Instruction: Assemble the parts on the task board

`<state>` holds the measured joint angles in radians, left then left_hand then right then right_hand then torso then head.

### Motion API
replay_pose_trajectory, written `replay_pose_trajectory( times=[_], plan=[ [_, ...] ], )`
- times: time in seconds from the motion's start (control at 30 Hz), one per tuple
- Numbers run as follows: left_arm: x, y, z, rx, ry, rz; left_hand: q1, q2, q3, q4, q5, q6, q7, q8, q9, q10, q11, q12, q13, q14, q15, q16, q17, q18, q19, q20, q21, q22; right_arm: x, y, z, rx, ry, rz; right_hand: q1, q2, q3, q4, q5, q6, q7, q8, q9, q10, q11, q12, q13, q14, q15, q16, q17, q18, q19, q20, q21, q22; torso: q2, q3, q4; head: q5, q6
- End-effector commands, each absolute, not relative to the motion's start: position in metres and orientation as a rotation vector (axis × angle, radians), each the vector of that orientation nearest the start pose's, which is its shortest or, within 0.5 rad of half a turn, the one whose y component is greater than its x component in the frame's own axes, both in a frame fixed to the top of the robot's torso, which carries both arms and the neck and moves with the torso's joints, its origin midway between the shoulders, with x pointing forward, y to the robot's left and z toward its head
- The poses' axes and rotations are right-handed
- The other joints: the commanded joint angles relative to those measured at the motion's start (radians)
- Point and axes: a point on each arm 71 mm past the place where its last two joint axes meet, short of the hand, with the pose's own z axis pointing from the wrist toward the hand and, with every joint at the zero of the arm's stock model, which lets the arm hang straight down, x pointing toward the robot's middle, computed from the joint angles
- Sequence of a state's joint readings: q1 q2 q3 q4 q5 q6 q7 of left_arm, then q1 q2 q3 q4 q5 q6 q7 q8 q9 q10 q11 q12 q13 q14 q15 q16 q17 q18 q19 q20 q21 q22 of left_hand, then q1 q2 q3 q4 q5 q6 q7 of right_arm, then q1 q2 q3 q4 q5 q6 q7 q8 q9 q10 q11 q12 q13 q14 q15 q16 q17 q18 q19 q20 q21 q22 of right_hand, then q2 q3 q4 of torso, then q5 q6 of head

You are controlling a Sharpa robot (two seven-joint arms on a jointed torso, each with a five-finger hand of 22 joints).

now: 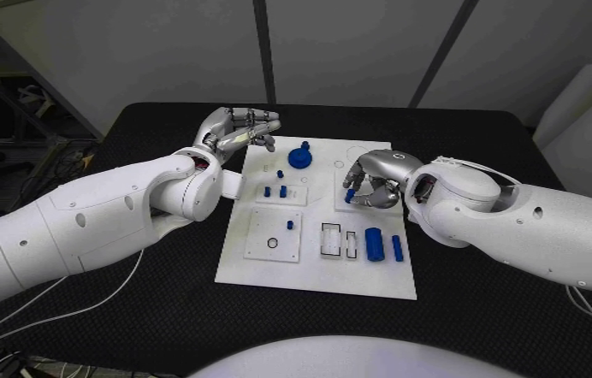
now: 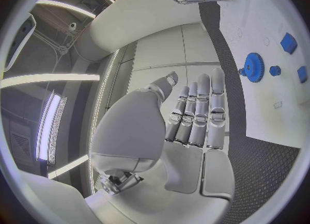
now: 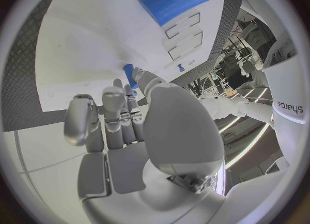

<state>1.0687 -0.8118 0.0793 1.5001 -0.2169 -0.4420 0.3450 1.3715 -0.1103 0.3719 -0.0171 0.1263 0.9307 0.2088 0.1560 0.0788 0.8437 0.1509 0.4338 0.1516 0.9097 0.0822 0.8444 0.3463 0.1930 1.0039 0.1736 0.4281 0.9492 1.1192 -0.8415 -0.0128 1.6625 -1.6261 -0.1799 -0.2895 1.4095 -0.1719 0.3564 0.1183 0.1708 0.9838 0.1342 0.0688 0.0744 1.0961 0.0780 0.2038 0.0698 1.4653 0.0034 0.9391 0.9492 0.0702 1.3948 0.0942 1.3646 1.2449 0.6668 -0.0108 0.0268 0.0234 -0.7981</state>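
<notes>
Your left hand (image 1: pixel 238 130) is raised at the end of its bent arm, fingers (image 2: pixel 197 113) straight, side by side, gripping nothing. Your right hand (image 1: pixel 374 179) faces it, palm down, fingers curled, pinching a small blue part (image 3: pixel 129 74) at its fingertips.

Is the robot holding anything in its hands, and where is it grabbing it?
The right hand pinches a small blue part near its top end, over the task board. The left hand holds nothing, its fingers straight.

Head camera looks down; wrist cameras close behind hands; all share task board (image 1: pixel 318 267).
</notes>
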Motion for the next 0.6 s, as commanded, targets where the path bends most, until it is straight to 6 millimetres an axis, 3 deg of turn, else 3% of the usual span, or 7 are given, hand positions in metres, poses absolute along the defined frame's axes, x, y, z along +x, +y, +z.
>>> replay_pose_trajectory(
  times=[0.03, 0.3, 0.6],
  plan=[
    [0.4875, 0.2058, -0.1980, -1.026, 1.405, -1.409, 0.003, 0.010, -0.003, -0.005, -0.001, -0.004, -0.003, 0.007, 0.000, -0.008, 0.001, 0.005, -0.002, 0.000, -0.001, 0.001, -0.002, -0.011, 0.001, 0.000, -0.003, -0.002, 0.4461, -0.1613, -0.2075, -0.304, 1.806, 0.560, 0.009, 0.009, 0.012, -0.001, 0.007, 0.016, 0.000, 0.002, 0.003, 0.022, -0.003, 0.008, 0.002, 0.016, -0.008, 0.011, 0.007, 0.001, 0.014, -0.002, 0.012, 0.017, 0.000, 0.0006, -0.0012, 0.000, -0.002],
    [0.4876, 0.2063, -0.1981, -1.027, 1.405, -1.407, 0.003, 0.010, -0.003, -0.005, -0.001, -0.005, -0.003, 0.007, 0.000, -0.009, 0.001, 0.006, -0.002, 0.000, -0.001, 0.001, -0.002, -0.011, 0.001, 0.000, -0.003, -0.002, 0.4463, -0.1580, -0.2087, -0.316, 1.816, 0.558, 0.019, 0.023, 0.036, -0.001, 0.011, 0.070, -0.003, 0.021, 0.013, 0.076, -0.014, 0.021, 0.006, 0.030, -0.018, 0.066, 0.052, -0.013, 0.050, -0.008, 0.055, 0.081, 0.000, 0.0007, -0.0006, 0.001, -0.005],
    [0.4877, 0.2065, -0.1982, -1.027, 1.405, -1.407, 0.003, 0.010, -0.003, -0.005, -0.001, -0.005, -0.003, 0.007, 0.000, -0.009, 0.001, 0.006, -0.002, 0.000, -0.001, 0.001, -0.002, -0.011, 0.001, 0.000, -0.003, -0.002, 0.4465, -0.1549, -0.2089, -0.320, 1.813, 0.565, 0.028, 0.036, 0.051, -0.009, 0.014, 0.114, -0.010, 0.035, 0.020, 0.110, -0.023, 0.020, 0.011, 0.024, -0.027, 0.055, 0.037, -0.015, 0.053, -0.011, 0.061, 0.088, -0.001, 0.0006, -0.0011, 0.001, -0.008]
  ],
)
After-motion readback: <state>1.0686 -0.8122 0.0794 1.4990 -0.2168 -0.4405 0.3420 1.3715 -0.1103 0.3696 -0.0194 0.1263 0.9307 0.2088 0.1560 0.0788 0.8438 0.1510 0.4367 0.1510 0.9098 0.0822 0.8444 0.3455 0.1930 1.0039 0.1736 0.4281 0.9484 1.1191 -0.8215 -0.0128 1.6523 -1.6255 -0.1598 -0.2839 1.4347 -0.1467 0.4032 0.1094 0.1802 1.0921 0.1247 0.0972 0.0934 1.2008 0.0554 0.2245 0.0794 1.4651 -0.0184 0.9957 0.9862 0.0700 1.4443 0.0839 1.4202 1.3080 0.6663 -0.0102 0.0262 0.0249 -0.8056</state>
